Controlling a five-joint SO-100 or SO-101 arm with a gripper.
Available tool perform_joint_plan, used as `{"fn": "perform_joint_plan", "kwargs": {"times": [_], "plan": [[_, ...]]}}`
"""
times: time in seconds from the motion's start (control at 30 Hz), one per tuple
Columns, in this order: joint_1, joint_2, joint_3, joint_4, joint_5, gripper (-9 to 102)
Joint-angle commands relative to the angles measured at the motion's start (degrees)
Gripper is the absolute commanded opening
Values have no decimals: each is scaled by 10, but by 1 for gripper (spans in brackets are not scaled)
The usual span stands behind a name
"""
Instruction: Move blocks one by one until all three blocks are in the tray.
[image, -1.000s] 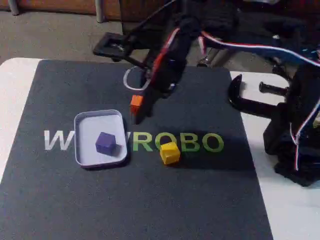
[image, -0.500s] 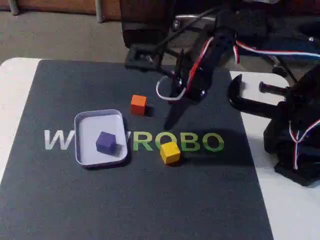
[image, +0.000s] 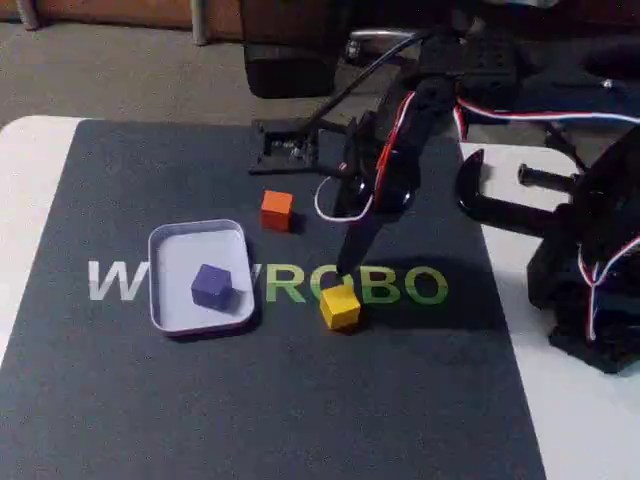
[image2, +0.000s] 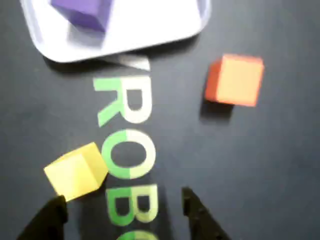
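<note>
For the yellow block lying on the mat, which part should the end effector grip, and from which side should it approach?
Probably from above, closing on two opposite vertical faces of the yellow block. It is a small cube resting flat on the mat, clear of the tray and the orange block, so its sides are free. It sits turned relative to the open end effector, which would need to rotate to meet flat faces.

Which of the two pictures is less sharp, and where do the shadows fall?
The wrist view is blurrier: the purple block and tray look smeared. The fixed view is dim but sharper; the orange block throws a soft shadow to its right.
</note>
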Motion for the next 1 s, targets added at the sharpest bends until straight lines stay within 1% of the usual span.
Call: {"fn": "perform_joint_plan", "kwargs": {"times": [0.0, 0.1, 0.23, 0.43, 0.73, 0.97], "plan": [[-5, 2, -2, -19, -25, 27], [-12, -4, -1, -25, -37, 27], [-30, -5, 16, -55, -37, 27], [-48, 50, 105, -108, -47, 27], [-55, 145, 188, -109, -69, 28], [-62, 141, 184, -109, -72, 28]]}}
